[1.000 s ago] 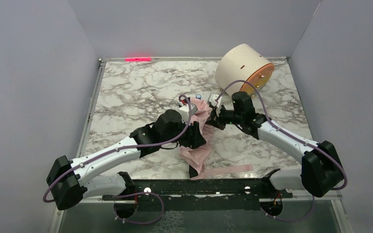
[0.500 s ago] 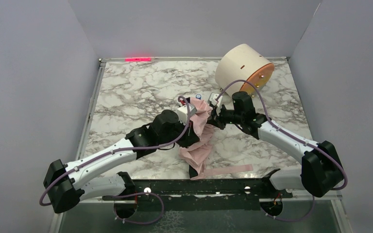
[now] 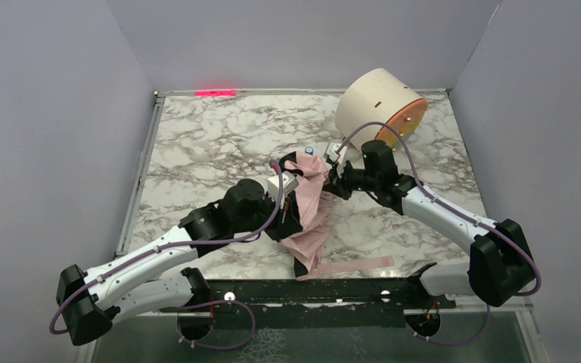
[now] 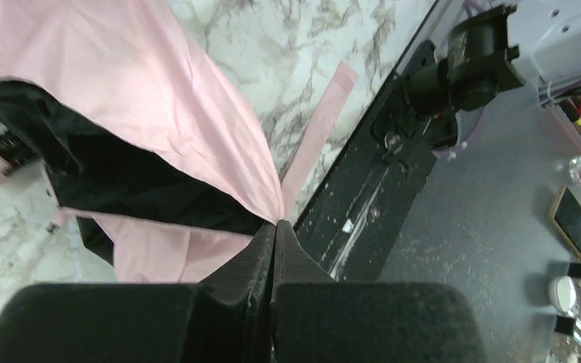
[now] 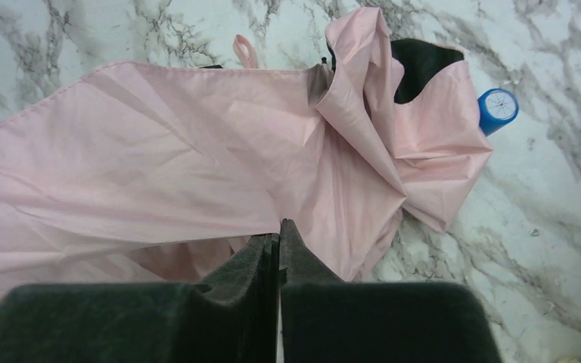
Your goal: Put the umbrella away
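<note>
Pinching the tip of a fold of pale pink cloth, the left pincer [image 4: 274, 225] has its two dark fingers pressed flat together, with the fabric running up and away from them in a taut sheet. The umbrella [image 3: 312, 208] lies collapsed and crumpled in the middle of the marble bench [image 3: 197, 136], between the two arms, its pink canopy bunched and its black lining [image 4: 121, 189] showing where the cloth folds over. The right pincer [image 5: 280, 225] is likewise pressed together on the cloth, creases in the pink fabric meeting at its tips; in the top view it sits at the far right side of the bundle, while the left pincer is at the bundle's left side.

The long pink strap [image 3: 359, 265] trails from the near end of the umbrella and lies flat on the bench, near the black rail [image 3: 310, 291] along the near edge. A small blue cap [image 5: 497, 107] peeks out from under the far edge of the fabric, touching it. A thin pink loop [image 5: 243, 49] sticks out beyond the canopy in the right wrist view. The cream drum [image 3: 378, 106] with an orange face lies on its side in the far right corner, apart from the umbrella.
</note>
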Robot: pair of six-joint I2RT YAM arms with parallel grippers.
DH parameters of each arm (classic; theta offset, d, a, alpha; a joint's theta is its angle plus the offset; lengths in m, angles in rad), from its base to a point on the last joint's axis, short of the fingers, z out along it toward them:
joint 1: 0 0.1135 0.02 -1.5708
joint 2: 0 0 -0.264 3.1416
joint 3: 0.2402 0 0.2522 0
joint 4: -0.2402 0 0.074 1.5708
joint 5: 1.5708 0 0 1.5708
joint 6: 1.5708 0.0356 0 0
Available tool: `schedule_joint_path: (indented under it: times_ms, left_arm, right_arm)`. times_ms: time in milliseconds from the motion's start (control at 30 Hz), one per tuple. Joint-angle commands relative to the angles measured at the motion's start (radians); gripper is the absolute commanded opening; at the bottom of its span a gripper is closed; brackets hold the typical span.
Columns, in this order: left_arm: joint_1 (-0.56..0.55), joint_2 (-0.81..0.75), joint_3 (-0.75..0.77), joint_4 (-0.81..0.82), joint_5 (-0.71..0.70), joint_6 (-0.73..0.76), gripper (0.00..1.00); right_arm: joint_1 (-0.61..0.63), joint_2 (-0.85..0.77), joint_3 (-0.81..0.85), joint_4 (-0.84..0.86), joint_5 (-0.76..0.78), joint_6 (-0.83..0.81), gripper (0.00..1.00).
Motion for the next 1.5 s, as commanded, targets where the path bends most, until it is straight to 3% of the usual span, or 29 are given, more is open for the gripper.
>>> schedule_joint_path:
  times_ms: [0,167,333,467,600,700,833,1033,1200,1467]
  left_arm:
    - [-0.005,0.025,-0.061,0.008,0.112,-0.039,0.0]
    - [-0.005,0.039,-0.118,0.086,0.136,-0.076,0.0]
    - [-0.005,0.026,-0.137,0.111,0.135,-0.078,0.0]
    - [-0.005,0.015,-0.14,0.111,0.145,-0.074,0.0]
    - [-0.005,-0.011,-0.143,0.112,0.144,-0.071,0.0]
    - [-0.005,-0.028,-0.143,0.109,0.14,-0.068,0.0]
    - [-0.005,-0.042,-0.134,0.089,0.128,-0.061,0.0]
    - [-0.003,-0.118,-0.079,-0.002,-0.028,-0.046,0.0]
    - [-0.003,-0.212,-0.054,-0.01,-0.174,-0.026,0.0]
    - [-0.003,-0.148,-0.004,0.008,-0.324,0.004,0.01]
  right_arm:
    - [-0.008,0.011,0.08,-0.101,-0.067,-0.017,0.11]
    - [-0.008,-0.069,0.134,-0.243,-0.161,-0.005,0.36]
    - [-0.008,-0.17,0.174,-0.387,-0.179,-0.003,0.41]
    - [-0.008,-0.238,0.193,-0.414,-0.082,0.037,0.41]
    - [-0.008,-0.267,0.193,-0.314,0.047,0.163,0.29]
    - [-0.008,-0.225,0.191,-0.237,0.012,0.226,0.2]
    - [-0.001,-0.126,0.23,-0.256,-0.024,0.265,0.1]
    - [0.09,-0.11,0.144,-0.228,-0.021,0.341,0.08]
    - [0.246,-0.077,0.093,-0.19,0.045,0.391,0.08]
    - [0.336,-0.094,-0.066,-0.117,0.162,0.56,0.06]
